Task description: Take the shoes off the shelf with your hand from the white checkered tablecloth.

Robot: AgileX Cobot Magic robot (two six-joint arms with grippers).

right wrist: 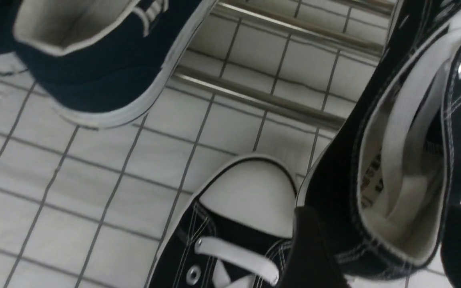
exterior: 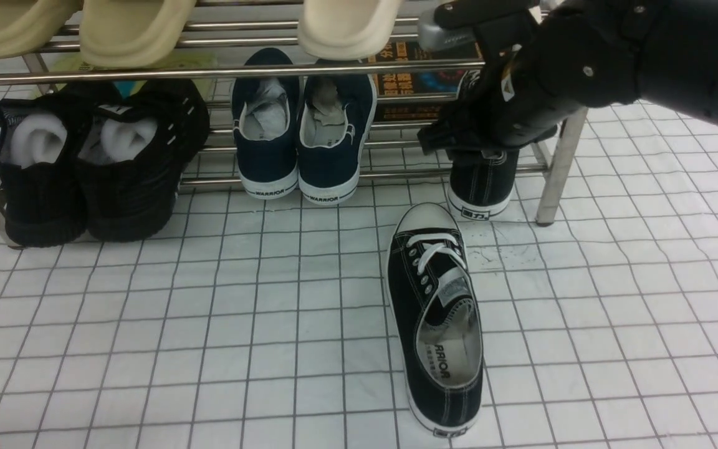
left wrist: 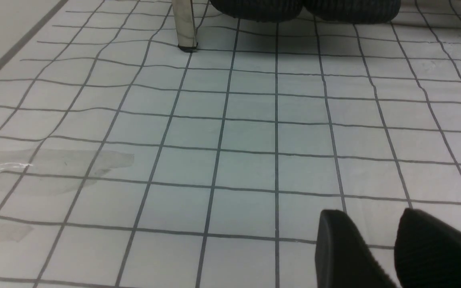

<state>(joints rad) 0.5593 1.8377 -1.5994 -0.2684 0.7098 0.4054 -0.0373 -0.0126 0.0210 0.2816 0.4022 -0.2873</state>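
Closest in, the left gripper (left wrist: 372,228) hangs low over the tablecloth (exterior: 209,324), its two black fingers (left wrist: 346,252) slightly apart with nothing between them; a patch of clear tape (left wrist: 54,164) lies flat on the cloth beside it. Farther out, the near sneaker (exterior: 437,312) lies flat on the cloth, heel toward the robot and white toe cap pointing at the shelf (exterior: 560,168), with its laces and grey insole showing. Just past that toe cap, and slightly to the right, the second sneaker (exterior: 482,184) sits at the front edge of the lowest tier beside the right-hand leg, its heel jutting out over the cloth. The right gripper (right wrist: 382,216) reaches down onto it from the upper right. Its fingers (right wrist: 310,248) are part open over the heel, not yet clasping the sneaker by its collar. On the same tier toward the middle stands a navy pair (exterior: 300,137) with white soles, heels outward, well apart from the second sneaker. At the left end is a black mesh pair (exterior: 94,168) stuffed with white paper. On the tier above, cream slippers (exterior: 134,28) rest on the bars.
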